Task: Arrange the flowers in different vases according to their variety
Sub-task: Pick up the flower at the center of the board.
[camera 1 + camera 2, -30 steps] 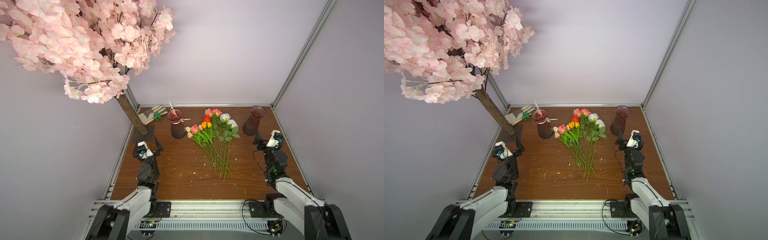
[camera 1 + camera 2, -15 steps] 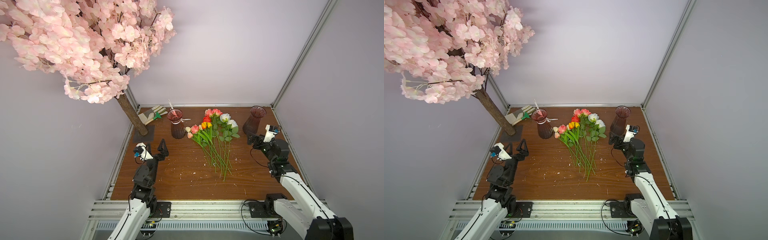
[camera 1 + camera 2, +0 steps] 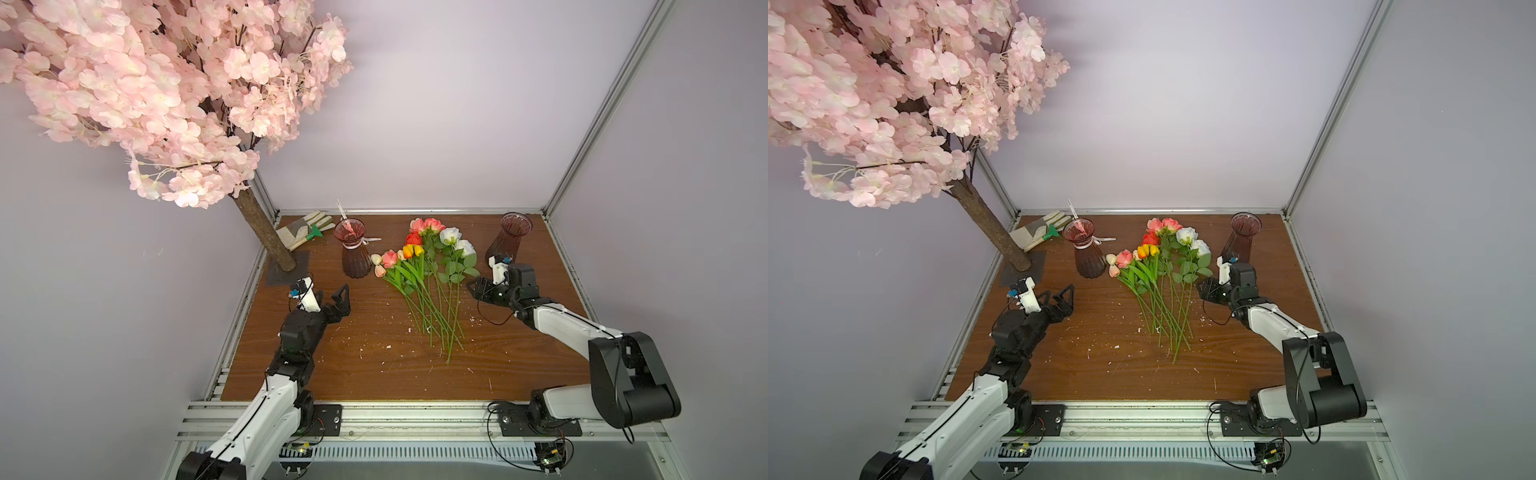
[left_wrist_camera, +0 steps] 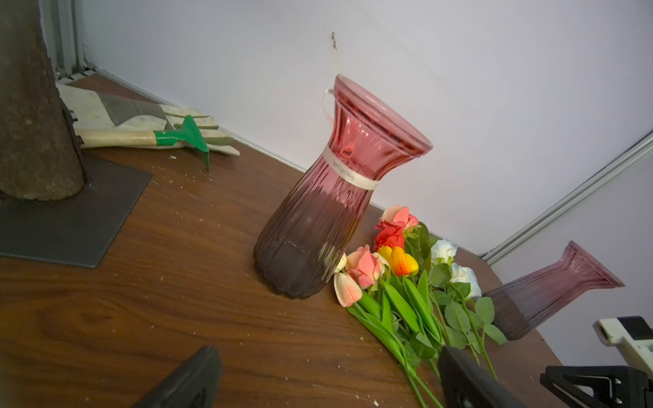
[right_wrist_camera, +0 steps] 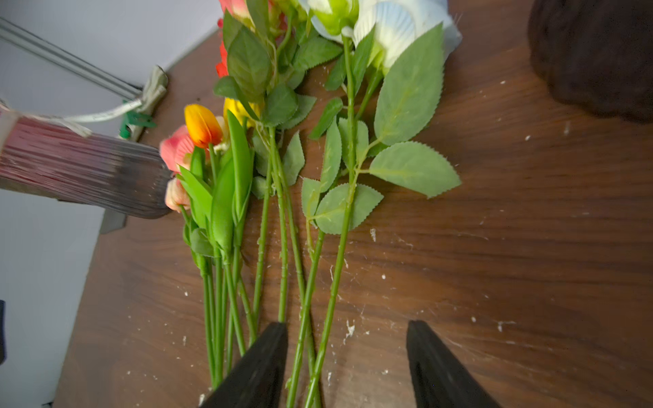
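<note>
The flowers (image 3: 424,274) (image 3: 1158,274) lie in a bunch mid-table, heads toward the back wall, tulips (image 5: 205,127) beside leafy roses. Two white rose stems (image 5: 339,247) lie below and just left of my right gripper (image 5: 347,326) (image 3: 473,286) (image 3: 1202,289), which is open and low over the table; the jaws do not pinch the stems. The ribboned vase (image 3: 355,253) (image 3: 1088,253) (image 4: 318,226) stands left of the bunch, the plain vase (image 3: 509,241) (image 3: 1239,239) (image 4: 544,293) right of it. My left gripper (image 3: 331,296) (image 3: 1055,296) (image 4: 328,356) is open and empty, short of the ribboned vase.
The blossom tree's trunk (image 3: 266,232) rises from a dark plate (image 3: 289,268) at the back left. A work glove and a green hand rake (image 3: 303,228) lie behind the ribboned vase. Walls with metal rails bound the wooden table (image 3: 374,374) on three sides.
Both grippers have come down and inward. My right gripper came down toward the rose stems and its jaws have narrowed. My left gripper moved toward the ribboned vase, still wide open.
</note>
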Robot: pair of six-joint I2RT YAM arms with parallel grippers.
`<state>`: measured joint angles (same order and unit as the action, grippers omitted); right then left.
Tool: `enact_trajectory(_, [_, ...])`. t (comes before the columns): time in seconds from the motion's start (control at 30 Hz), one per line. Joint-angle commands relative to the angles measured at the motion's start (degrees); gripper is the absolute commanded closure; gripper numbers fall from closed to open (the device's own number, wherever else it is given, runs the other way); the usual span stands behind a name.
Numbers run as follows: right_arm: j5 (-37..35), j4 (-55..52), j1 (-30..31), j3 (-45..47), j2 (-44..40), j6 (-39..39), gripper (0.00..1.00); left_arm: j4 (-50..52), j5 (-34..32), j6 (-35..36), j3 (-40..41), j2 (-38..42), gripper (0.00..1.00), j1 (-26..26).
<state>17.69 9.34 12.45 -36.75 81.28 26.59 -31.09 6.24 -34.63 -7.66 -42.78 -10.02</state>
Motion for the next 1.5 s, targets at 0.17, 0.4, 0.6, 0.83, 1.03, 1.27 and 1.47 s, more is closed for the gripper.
enact_trajectory(0.17, [-7.87, -5.52, 4.84, -7.41, 8.65, -1.53, 0.5, -2.84, 2.79, -0.64, -0.51, 0.76, 0.01, 0.79])
enact_trajectory(0.4, [-7.35, -5.81, 6.25, -11.32, 15.45, -1.43, 0.58, -3.46, 2.77, -0.5, 0.19, 2.17, 0.01, 0.83])
enact_trajectory(0.6, [-7.05, -5.61, 7.08, -13.32, 18.57, -0.93, 0.75, -3.84, 2.73, -0.43, 0.2, 1.92, 0.01, 0.79])
enact_trajectory(0.83, [-11.74, -7.71, 7.06, -14.67, 12.47, -1.14, 1.0, -4.57, 2.97, -0.78, 0.65, 2.58, 0.01, 0.78])
enact_trajectory(1.03, [-14.41, -7.08, 7.0, -17.0, 2.59, -2.5, 1.0, -5.2, 2.49, -0.71, 1.51, 3.91, 0.01, 0.79])
enact_trajectory(1.27, [-24.08, -1.65, 5.44, -22.02, -6.62, -7.47, 1.0, -5.79, 2.27, -0.88, 1.86, 3.64, 0.01, 0.75])
enact_trajectory(1.47, [-37.67, 6.7, 4.34, -27.95, -9.9, -15.92, 1.0, -6.33, 2.37, -1.01, 1.95, 3.24, 0.01, 0.83])
